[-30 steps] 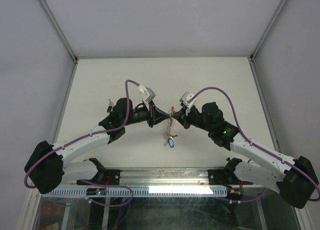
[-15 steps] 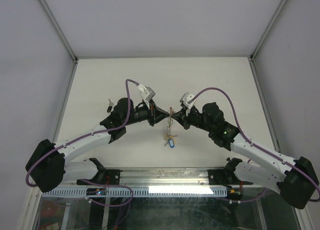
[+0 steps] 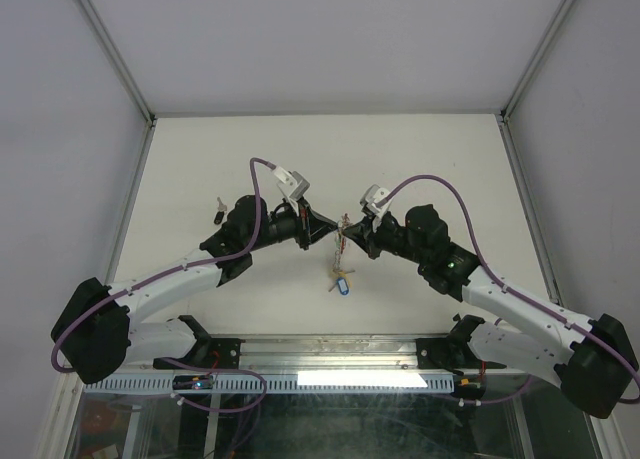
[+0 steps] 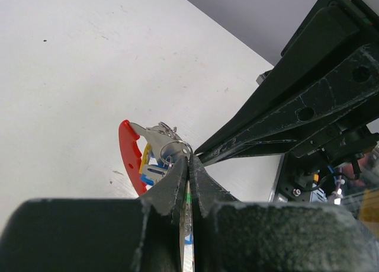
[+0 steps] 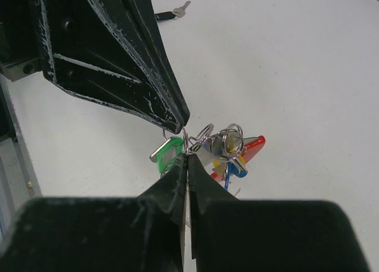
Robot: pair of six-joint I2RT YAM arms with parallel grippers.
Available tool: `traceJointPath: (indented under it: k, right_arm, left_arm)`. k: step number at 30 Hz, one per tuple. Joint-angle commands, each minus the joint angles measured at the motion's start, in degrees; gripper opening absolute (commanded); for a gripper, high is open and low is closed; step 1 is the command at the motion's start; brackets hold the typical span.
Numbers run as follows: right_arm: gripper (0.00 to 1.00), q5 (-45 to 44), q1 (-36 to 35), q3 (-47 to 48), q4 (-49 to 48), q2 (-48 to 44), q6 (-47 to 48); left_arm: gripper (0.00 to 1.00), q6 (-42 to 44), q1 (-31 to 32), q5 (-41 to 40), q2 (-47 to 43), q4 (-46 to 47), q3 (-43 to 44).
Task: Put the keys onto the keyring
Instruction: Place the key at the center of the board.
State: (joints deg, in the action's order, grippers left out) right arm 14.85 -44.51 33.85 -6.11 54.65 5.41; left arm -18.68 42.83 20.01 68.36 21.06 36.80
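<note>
The left gripper (image 3: 334, 235) moved a tiny bit up the table, away from the arm bases. The right gripper (image 3: 351, 241) slid a little toward it. The hanging keyring (image 3: 341, 257) rose slightly.

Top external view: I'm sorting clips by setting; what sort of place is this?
Probably a lab robot cell: a white table, grey panels around it, left arm and right arm bolted at its near edge.

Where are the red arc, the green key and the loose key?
red arc (image 4: 127, 156): left wrist view, its curved middle.
green key (image 5: 170, 148): right wrist view, its plastic head.
loose key (image 5: 181, 9): right wrist view, its metal blade.
</note>
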Motion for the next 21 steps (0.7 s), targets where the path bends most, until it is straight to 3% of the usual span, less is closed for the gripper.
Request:
traceJointPath:
  k: [1, 21]
  right_arm:
    - [0.00, 1.2, -0.3, 1.3, -3.5, -2.0, -0.6]
    - [0.00, 0.5, -0.4, 1.5, -3.6, -2.8, -1.0]
  left_arm:
    - [0.00, -0.1, 0.5, -1.9, -0.2, 2.3, 0.9]
    - [0.00, -0.1, 0.5, -2.7, 0.3, 1.2, -0.1]
